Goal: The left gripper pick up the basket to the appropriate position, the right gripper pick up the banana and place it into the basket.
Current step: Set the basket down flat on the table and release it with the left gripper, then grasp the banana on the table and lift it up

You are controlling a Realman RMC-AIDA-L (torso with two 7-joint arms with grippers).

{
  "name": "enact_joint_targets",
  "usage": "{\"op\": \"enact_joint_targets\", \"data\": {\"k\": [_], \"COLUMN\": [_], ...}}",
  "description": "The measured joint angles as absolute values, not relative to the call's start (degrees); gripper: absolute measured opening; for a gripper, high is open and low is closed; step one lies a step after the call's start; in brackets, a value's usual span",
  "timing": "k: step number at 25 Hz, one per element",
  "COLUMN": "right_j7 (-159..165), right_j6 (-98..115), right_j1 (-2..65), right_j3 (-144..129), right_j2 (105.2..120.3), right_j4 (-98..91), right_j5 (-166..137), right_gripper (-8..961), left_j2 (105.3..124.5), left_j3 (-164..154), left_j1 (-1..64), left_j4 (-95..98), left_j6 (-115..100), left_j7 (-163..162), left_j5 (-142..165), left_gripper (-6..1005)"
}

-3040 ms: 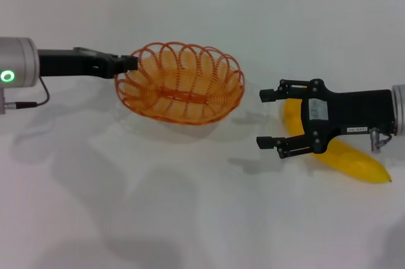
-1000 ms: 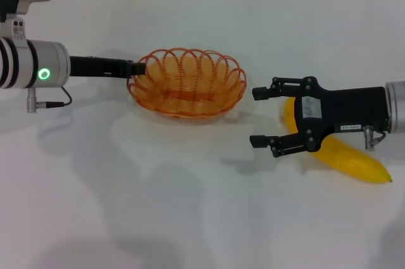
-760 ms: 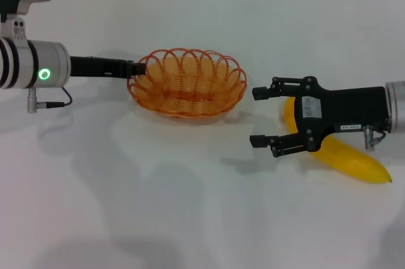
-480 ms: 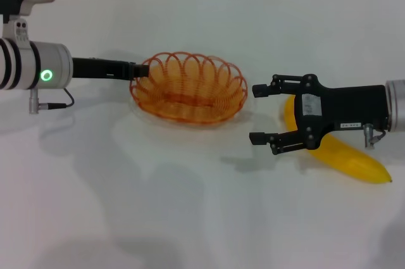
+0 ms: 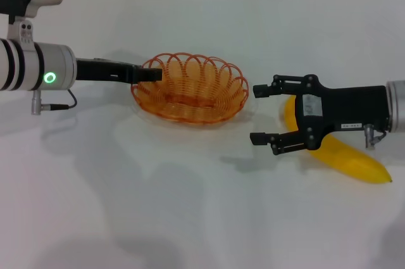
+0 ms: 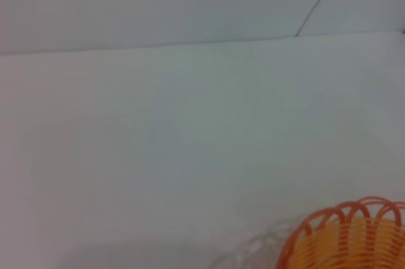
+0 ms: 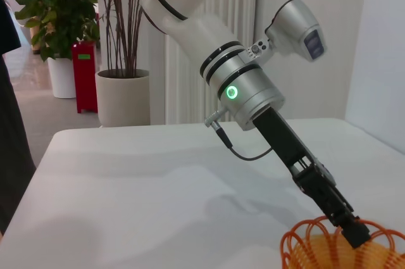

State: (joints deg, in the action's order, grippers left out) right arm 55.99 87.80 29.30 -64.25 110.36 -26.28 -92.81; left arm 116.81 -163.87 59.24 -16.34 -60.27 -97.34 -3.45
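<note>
Head view: at the right of the frame the banana (image 5: 345, 153) lies on the white table (image 5: 190, 206), partly hidden under the right gripper (image 5: 258, 114), whose jaws are spread wide and hold nothing. Farther back, just left of centre, the orange basket (image 5: 190, 88) sits on the table. The left gripper (image 5: 150, 74) reaches in from the left edge, its jaws at the basket's left rim; whether they clamp it cannot be told.

head: high, looking down at table (image 5: 190, 218) | wrists: low, level | shared: basket (image 5: 190, 88) (image 6: 348, 237) (image 7: 342, 250), 11 o'clock
</note>
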Motion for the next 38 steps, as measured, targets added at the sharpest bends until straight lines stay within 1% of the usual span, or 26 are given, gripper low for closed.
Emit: {"op": "enact_joint_targets", "data": {"k": [6,11,14,16,17,18,20,23,29,33,38], "right_j7": [55.98,55.98,55.95,55.84,55.77,55.75,55.72,55.60,55.31,54.81,54.66], "right_j6": [88.49,90.13,90.60,90.73,90.74,90.74,90.77,90.83,90.83,90.79,90.71], "right_j1": [28.66,27.67,27.26,27.07,27.01,26.97,26.89,26.54,25.49,24.53,24.05], "right_j3": [-63.28,-61.51,-60.71,-60.32,-60.13,-59.91,-59.27,-58.25,-56.83,-55.58,-55.35], "right_j2": [110.05,109.57,109.39,109.38,109.38,109.39,109.39,109.40,109.42,109.41,109.36], "right_j4": [-26.27,-26.27,-26.27,-26.28,-26.28,-26.28,-26.28,-26.28,-26.28,-26.28,-26.28], "right_j5": [-92.81,-92.80,-92.82,-92.83,-92.83,-92.83,-92.83,-92.82,-92.82,-92.94,-93.51], "right_gripper": [881,881,881,881,881,881,881,881,881,881,881], "left_j2": [116.76,116.68,116.73,116.77,116.77,116.80,116.82,116.90,117.12,117.07,117.15], "left_j3": [-163.80,-163.74,-163.64,-163.57,-163.57,-163.44,-163.37,-163.48,-163.34,-163.58,-163.49], "left_j1": [58.94,58.20,55.86,52.95,52.95,48.94,45.70,38.82,30.04,27.32,26.98], "left_j4": [-17.02,-17.94,-21.59,-24.31,-24.31,-26.34,-26.94,-26.90,-24.02,-20.24,-19.39], "left_j6": [-60.32,-62.41,-69.08,-74.59,-74.59,-80.57,-84.83,-91.15,-93.46,-92.82,-91.23], "left_j7": [-95.23,-90.97,-85.14,-80.61,-80.61,-74.08,-67.99,-57.79,-42.87,-35.10,-34.74], "left_j5": [-4.67,-6.60,-11.02,-15.30,-15.30,-20.17,-24.05,-29.99,-30.59,-30.15,-29.12], "left_gripper": [599,825,853,871,881,890,889,888,886,884,881]}}
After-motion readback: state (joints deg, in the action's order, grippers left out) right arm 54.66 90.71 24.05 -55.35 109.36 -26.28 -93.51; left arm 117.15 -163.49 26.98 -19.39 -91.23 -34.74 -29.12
